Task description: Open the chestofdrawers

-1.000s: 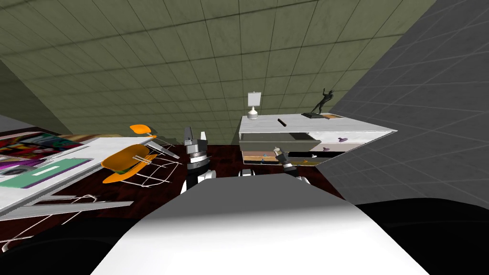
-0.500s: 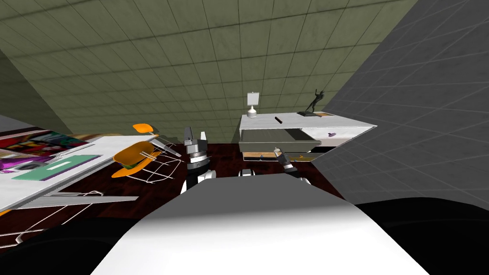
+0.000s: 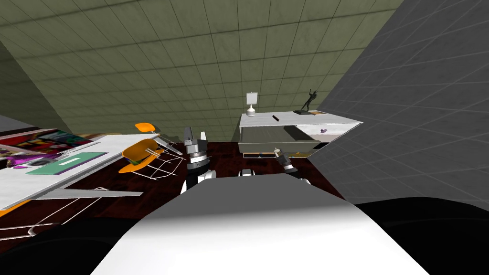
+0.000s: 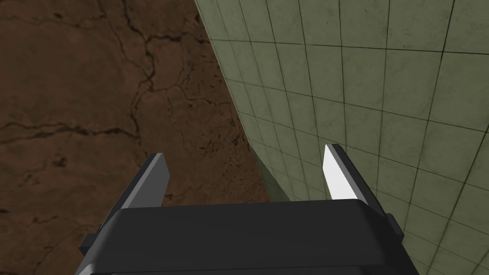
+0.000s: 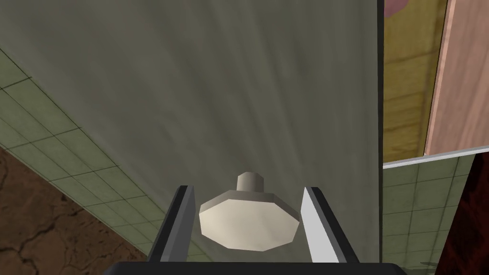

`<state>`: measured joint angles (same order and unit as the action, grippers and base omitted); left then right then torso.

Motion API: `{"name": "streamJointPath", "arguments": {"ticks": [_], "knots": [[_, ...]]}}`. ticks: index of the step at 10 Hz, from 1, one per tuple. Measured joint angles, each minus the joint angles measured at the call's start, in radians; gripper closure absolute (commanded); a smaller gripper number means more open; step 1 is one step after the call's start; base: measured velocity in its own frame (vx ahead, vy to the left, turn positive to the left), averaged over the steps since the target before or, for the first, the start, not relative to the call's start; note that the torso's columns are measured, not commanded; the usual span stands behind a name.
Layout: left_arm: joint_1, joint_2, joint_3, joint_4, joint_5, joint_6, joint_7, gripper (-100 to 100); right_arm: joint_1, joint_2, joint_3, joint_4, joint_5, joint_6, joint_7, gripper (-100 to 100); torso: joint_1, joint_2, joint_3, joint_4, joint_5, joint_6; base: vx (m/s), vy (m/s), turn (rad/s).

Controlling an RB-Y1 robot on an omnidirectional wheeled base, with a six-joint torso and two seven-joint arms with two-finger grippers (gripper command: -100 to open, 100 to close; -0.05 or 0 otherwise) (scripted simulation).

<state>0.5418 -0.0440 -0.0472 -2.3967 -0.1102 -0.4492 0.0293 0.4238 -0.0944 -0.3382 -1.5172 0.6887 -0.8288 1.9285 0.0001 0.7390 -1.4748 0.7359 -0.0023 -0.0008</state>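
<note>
The white chest of drawers (image 3: 334,125) stands against the green tiled wall, ahead and a little to my right. Its top left drawer (image 3: 274,138) is pulled out toward me, grey front forward. My right gripper (image 3: 277,152) is at that front. In the right wrist view the right gripper (image 5: 247,191) is shut on the drawer's pale round knob (image 5: 249,222), one finger on each side of it. The grey drawer front (image 5: 215,95) rises behind the knob. My left gripper (image 3: 195,136) is held up to the left of the chest. In the left wrist view the left gripper (image 4: 244,152) is open with nothing between its fingers.
On the chest's top stand a small white lamp (image 3: 251,104) and a dark figurine (image 3: 308,102). A second drawer there has a purple knob (image 3: 324,130). Orange wire-legged chairs (image 3: 138,155) and a white table (image 3: 28,184) stand to my left. A grey wall (image 3: 406,119) runs along my right.
I have moved back from the chest, which now looks smaller and farther off. The top left drawer has come further out with my right gripper. The left arm has kept its pose.
</note>
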Motion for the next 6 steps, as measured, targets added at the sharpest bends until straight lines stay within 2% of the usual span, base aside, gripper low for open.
{"name": "streamJointPath", "arguments": {"ticks": [3, 6], "knots": [[0.0, 0.0, 0.0, 0.0, 0.0, 0.0, 0.0, 0, -0.009, -0.055, -0.009, -0.038, -0.002, 0.051, -0.063, -100, 0.0, -0.007, -0.005, 0.001, 0.003, 0.0, -0.01, 0.051, 0.026], [0.0, 0.0, 0.0, 0.0, 0.0, 0.0, 0.0, 0, 0.0, -0.092, -0.013, -0.084, 0.001, 0.104, -0.117, -100, 0.004, 0.005, 0.001, 0.007, 0.007, 0.0, -0.017, 0.043, 0.022]]}}
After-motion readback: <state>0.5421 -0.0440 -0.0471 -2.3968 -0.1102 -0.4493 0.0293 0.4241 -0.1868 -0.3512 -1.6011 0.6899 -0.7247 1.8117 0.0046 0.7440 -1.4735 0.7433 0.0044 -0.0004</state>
